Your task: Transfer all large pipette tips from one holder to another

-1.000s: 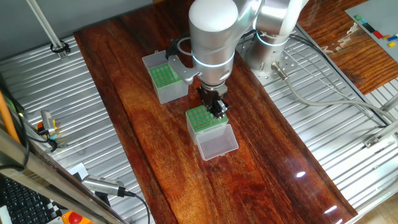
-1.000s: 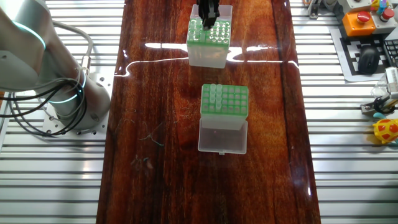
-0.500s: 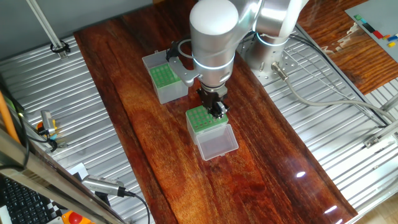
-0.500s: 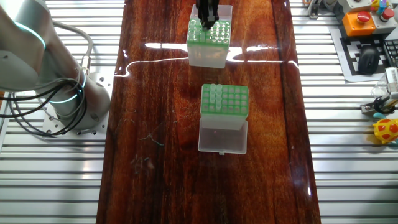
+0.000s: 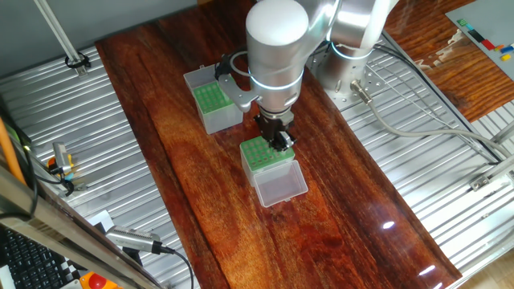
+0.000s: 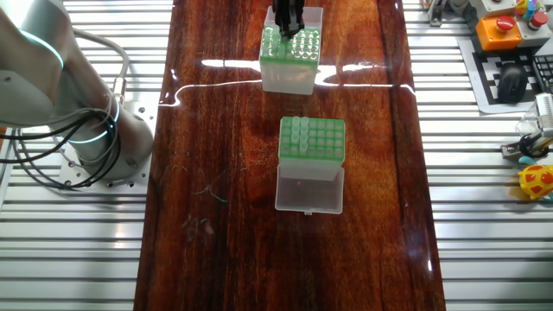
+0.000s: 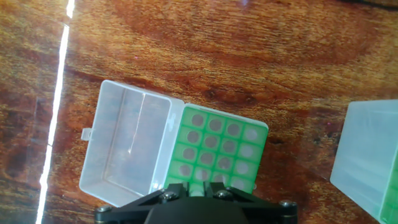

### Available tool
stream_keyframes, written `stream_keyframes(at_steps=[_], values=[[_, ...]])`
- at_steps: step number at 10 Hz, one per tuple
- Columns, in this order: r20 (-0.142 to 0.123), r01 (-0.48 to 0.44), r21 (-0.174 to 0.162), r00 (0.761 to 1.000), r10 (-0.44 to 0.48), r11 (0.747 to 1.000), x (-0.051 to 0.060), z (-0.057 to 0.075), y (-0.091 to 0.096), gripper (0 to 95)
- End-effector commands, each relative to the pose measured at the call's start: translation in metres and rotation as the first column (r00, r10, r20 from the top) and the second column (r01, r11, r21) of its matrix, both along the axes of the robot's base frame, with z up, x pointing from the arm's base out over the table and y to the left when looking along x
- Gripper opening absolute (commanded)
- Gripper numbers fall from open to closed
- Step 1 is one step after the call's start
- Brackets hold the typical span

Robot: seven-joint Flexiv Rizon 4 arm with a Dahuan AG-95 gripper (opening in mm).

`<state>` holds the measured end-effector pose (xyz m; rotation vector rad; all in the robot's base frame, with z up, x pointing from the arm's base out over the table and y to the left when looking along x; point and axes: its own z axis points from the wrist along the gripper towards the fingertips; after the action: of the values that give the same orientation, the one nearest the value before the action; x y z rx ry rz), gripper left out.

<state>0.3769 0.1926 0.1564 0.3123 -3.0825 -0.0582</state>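
Observation:
The clear-sided holder (image 5: 267, 156) lies under my gripper (image 5: 279, 140), its clear lid (image 5: 280, 184) folded open. In the hand view its green grid (image 7: 217, 149) holds several large pipette tips (image 7: 214, 144) seen end-on. My gripper (image 7: 196, 185) is down at the grid's near row, its fingers close on both sides of one pale tip (image 7: 196, 192). The grey-sided box (image 6: 312, 142) stands apart with several tips (image 6: 298, 136) in two columns next to an edge column. From that side my gripper (image 6: 288, 30) hides part of the holder (image 6: 289, 56).
The grey box (image 5: 213, 104) has its whitish lid (image 6: 309, 188) open; the box's side wall shows at the right of the hand view. My arm's base (image 5: 353, 72) stands on ribbed metal beside the wooden table (image 5: 201, 201). A keyboard and tools lie off the table.

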Motion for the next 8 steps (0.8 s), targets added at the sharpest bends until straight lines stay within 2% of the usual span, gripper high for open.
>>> stream_keyframes(at_steps=[1,3,6,7,8], values=[[-0.005,-0.020,0.002,1.000,0.020,1.000,0.001,0.014,-0.002,0.0],[-0.005,-0.050,0.005,0.999,0.050,0.999,0.001,0.039,-0.005,0.0],[0.006,-0.102,0.011,0.995,0.102,0.995,-0.007,0.092,-0.011,0.0],[0.009,-0.107,0.013,0.994,0.107,0.994,-0.009,0.099,-0.011,0.0],[0.023,-0.130,0.014,0.991,0.129,0.991,-0.017,0.127,-0.008,0.0]])
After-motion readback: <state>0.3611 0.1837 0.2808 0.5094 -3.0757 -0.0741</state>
